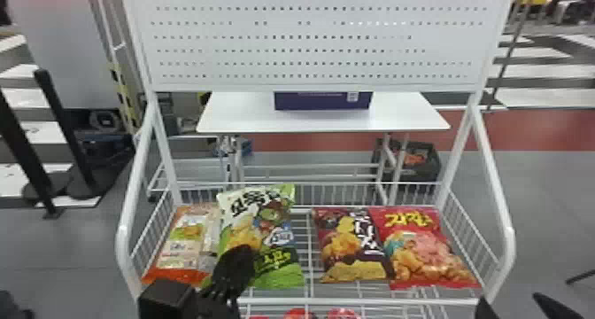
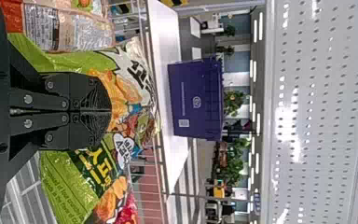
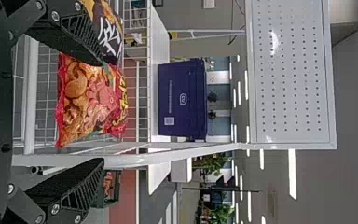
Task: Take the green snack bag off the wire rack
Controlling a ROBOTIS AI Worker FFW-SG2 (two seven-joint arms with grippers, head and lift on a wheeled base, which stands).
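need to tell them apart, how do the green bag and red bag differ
The green bag is green and white; the red bag is mostly red. The left hand is closed on the green bag; no hand is on the red bag. The green bag's top reaches higher than the red bag's. Both are snack bags.

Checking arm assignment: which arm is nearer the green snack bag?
Left. The left tool is against the front of the green snack bag; the right tool is well right of it, by the right front corner of the wire rack.
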